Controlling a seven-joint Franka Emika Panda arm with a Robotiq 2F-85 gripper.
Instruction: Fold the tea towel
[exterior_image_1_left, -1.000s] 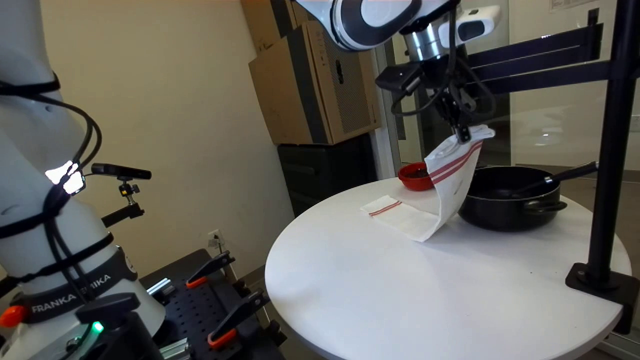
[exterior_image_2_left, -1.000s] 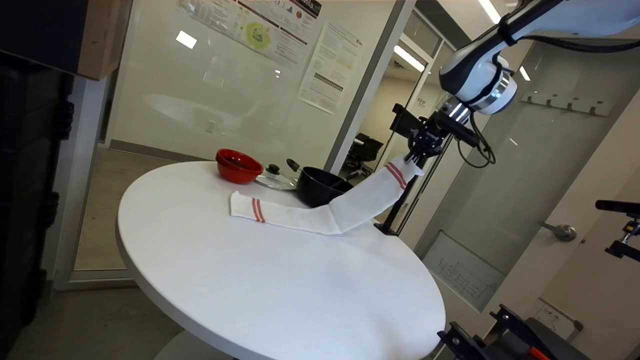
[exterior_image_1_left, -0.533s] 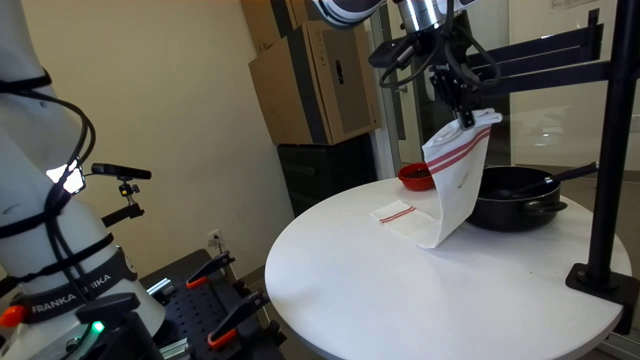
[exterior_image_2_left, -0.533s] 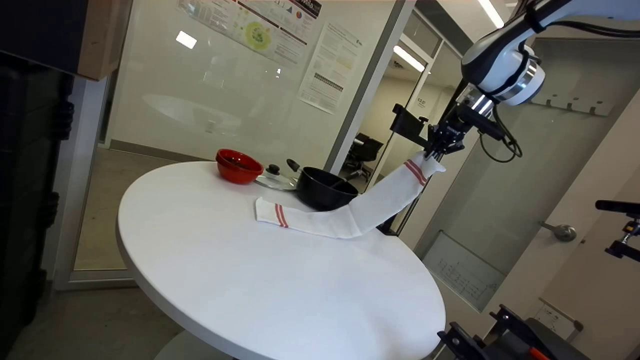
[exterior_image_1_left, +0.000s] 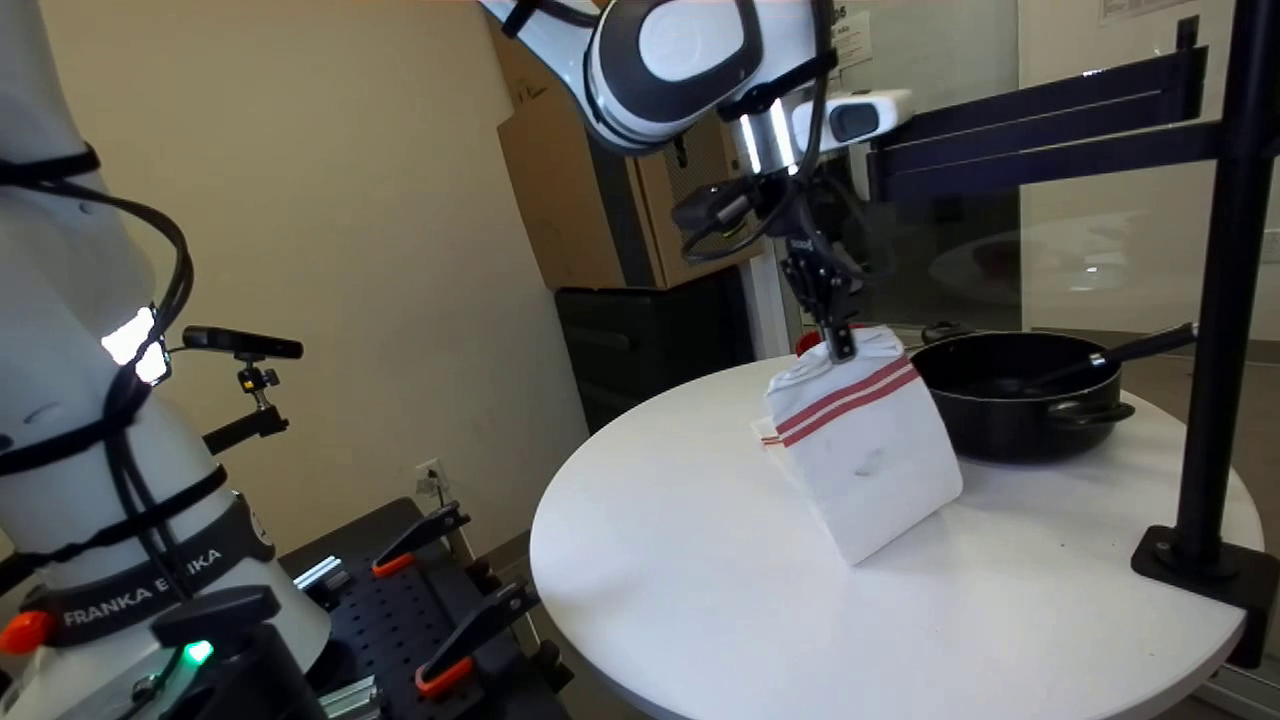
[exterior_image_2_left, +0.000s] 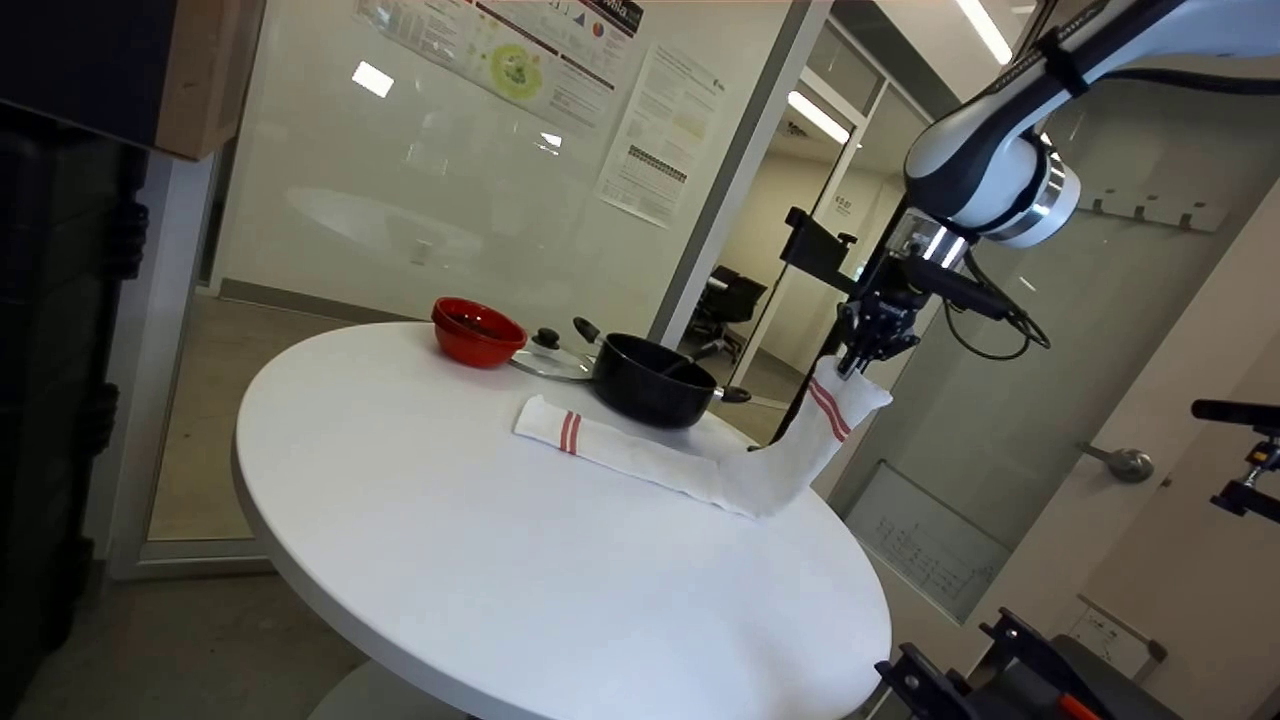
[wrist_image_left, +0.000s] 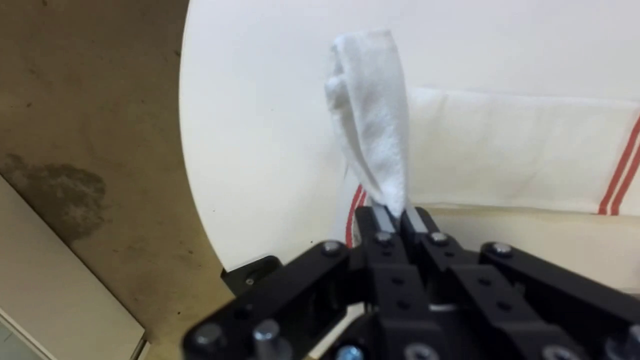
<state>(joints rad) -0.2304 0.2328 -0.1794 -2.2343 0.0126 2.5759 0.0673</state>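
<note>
White towel, red stripes near both ends: in an exterior view it lies flat from ctr of frame toward the right, then bends up to the gripper, which is narrow, pinching the raised end. Wrist view: bunched bit pokes out past the grip mid-frame, flat part runs off to the right edge, stripes near there. In an exterior view towel has its raised panel tilted, right of ctr, lower fold on the table, flat part mostly hidden behind, faint grey smudge on front. Black pot is just beside it, further right; utensil inside, handle over the rim toward upper right. Red bowl is left of ctr in an exterior view, glass lid btwn bowl & pot. Black post at far right of frame, base at table edge. Cardboard box upper mid.
</note>
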